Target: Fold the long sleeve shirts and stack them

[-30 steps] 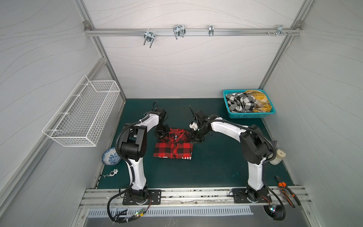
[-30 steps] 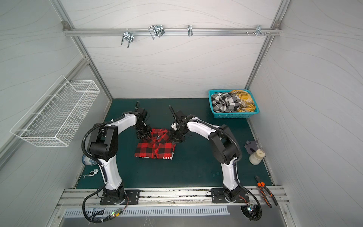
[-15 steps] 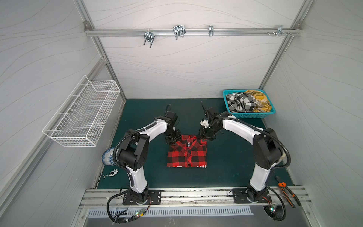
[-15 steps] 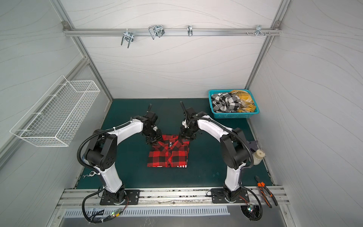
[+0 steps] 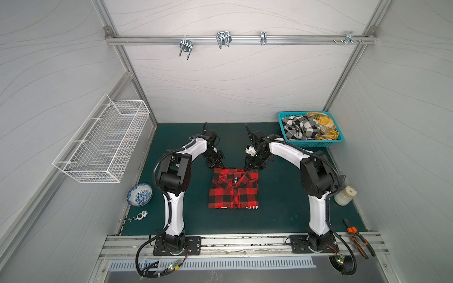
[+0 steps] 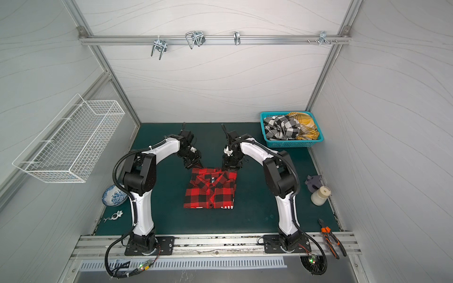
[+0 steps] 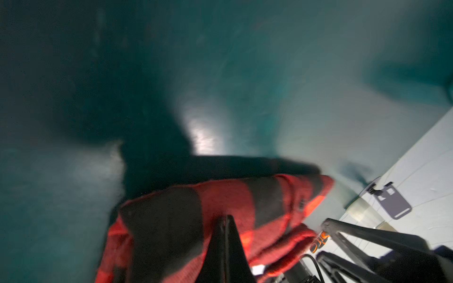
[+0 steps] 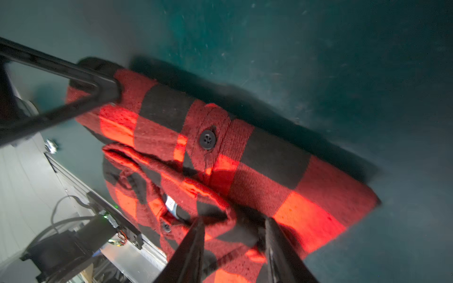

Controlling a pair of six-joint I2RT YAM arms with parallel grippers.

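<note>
- The red plaid shirt lay folded mid-mat.
- The left gripper was pinched shut on its collar-edge corner; the right gripper straddled the opposite corner, jaws parted.
- Releasing both corners together, low, would likely keep the fold square.

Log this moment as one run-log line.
red plaid shirt: folded, flat on mat | left gripper: shut at collar edge | right gripper: fingers apart over collar edge | other shirts: in basket

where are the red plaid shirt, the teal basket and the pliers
red plaid shirt [image 5: 234,193], in a top view, on the middle of its folded front
teal basket [image 5: 316,144], in a top view, on its near wall
pliers [image 5: 358,235], in a top view, on the orange handles
</note>
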